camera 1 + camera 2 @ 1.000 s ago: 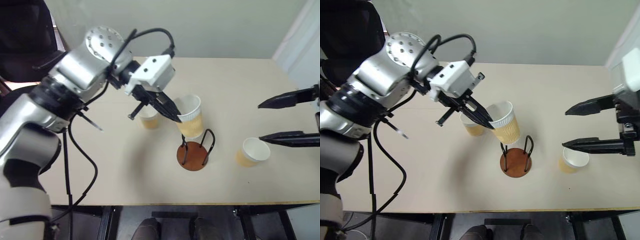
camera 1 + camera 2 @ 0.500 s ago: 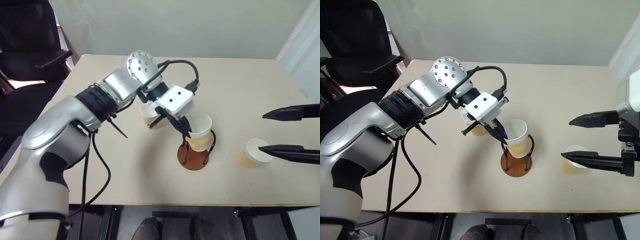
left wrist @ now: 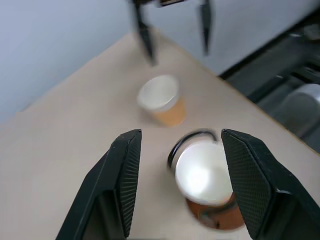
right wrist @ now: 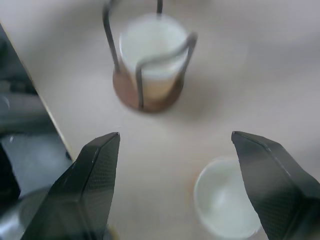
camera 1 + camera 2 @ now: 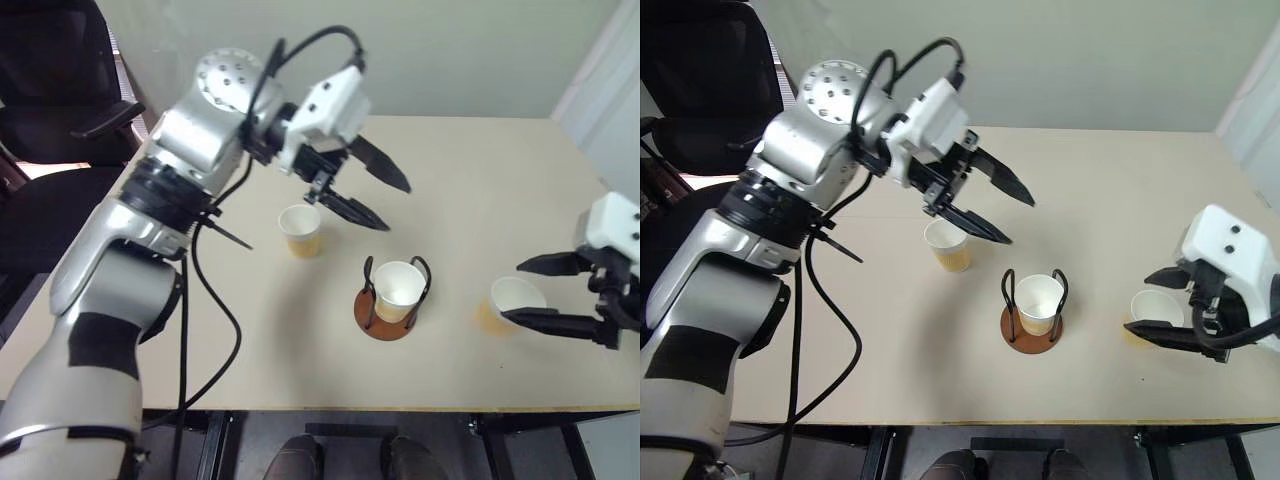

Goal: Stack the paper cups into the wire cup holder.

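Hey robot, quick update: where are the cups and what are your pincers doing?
Left pincer open, empty, above table. Right pincer open around loose cup. One cup in wire holder; another cup on table. Nothing blocking.

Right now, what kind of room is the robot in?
Probably an office or lab room: a plain beige table against a bare pale wall, with a black office chair beside it.
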Robot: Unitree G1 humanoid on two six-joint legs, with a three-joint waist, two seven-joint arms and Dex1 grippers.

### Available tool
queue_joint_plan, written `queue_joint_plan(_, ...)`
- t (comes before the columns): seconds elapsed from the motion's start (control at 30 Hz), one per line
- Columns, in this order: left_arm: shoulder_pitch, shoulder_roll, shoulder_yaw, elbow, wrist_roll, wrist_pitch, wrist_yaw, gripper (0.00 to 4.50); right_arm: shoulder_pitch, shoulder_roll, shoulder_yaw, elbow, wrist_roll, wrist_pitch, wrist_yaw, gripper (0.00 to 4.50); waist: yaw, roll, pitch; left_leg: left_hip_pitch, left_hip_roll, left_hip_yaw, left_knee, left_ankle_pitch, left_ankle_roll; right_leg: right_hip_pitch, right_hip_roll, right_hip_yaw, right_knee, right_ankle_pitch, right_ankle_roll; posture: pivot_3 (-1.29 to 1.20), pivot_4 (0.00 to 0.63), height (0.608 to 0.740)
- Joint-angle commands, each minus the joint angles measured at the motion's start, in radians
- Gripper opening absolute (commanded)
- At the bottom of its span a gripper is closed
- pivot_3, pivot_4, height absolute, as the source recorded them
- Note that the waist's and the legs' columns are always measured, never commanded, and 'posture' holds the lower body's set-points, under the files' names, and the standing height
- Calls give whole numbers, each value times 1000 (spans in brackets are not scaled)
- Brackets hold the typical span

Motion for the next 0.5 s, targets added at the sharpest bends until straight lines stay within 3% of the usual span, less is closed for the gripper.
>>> queue_joint_plan(0.03, 81, 35, 94, -47, 67, 63, 7, 2706, 44, -42, 73, -9, -119, -114, 20, 3706, -2, 0, 0, 0, -1, 1, 0, 0, 0, 0, 1, 0, 0, 0, 0, 0, 150, 740)
queue_joint_plan(0.33, 320, 91, 231, -252, 163, 197, 119, 2706, 67, -55, 369, 145, -356, -381, 48, 3706, 0, 0, 0, 1, -1, -1, 2, 1, 1, 1, 1, -1, 0, 1, 1, 0, 150, 740)
queue_joint_plan(0.5, 374, 108, 310, -302, 170, 258, 154, 2706, 56, -39, 497, 209, -466, -463, 47, 3706, -1, 0, 0, 1, -1, -1, 2, 2, 1, 2, 0, -1, 1, 1, 1, 0, 150, 740)
